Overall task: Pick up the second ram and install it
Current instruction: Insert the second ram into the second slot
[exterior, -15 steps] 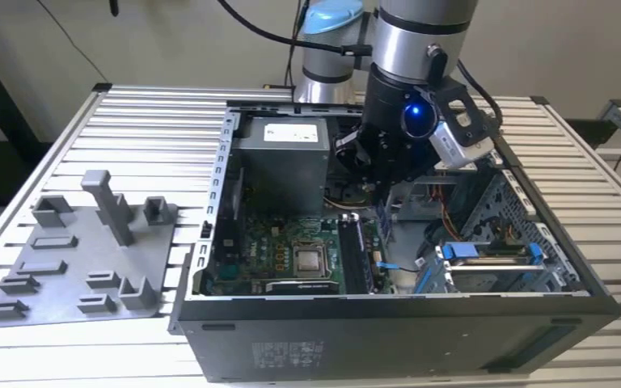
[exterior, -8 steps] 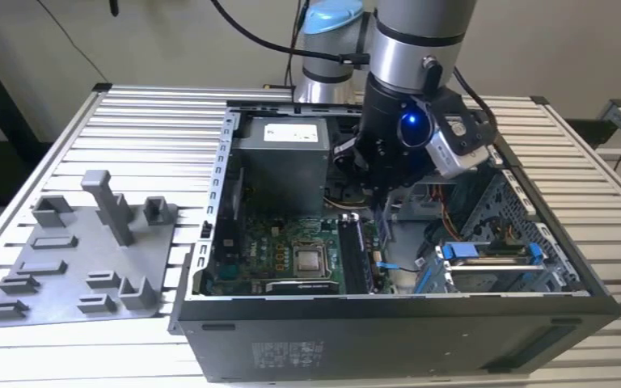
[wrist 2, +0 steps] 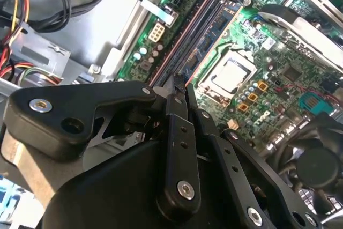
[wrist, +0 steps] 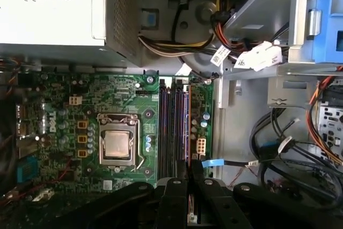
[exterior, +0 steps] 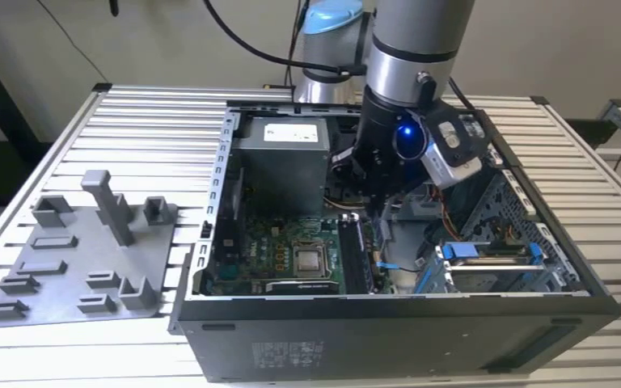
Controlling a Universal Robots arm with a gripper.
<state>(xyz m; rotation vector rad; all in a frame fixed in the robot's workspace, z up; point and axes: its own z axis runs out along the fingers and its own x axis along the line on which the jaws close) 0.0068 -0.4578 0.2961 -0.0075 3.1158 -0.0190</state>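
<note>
Black metal gripper (wrist 2: 179,87), fingers together, presses the thin flat second ram (wrist 2: 199,35) into long slots.

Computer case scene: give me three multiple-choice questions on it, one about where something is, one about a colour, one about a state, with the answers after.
1. Where is the gripper?
A. Over a grey fixture plate
B. Inside the computer case, over the memory slots
C. Outside the case, by a wall

2. What colour is the motherboard?
A. Green
B. Red
C. White

3. How does the computer case stand?
A. Shut, with its side panel on
B. Lying upside down
C. Open, with its inside on show

Answers:
1. B: in the first wrist view the gripper sits just over the end of the slots, inside the case.
2. A: the board is green in both wrist views.
3. C: the exterior view looks straight in at the board and cables.
</note>
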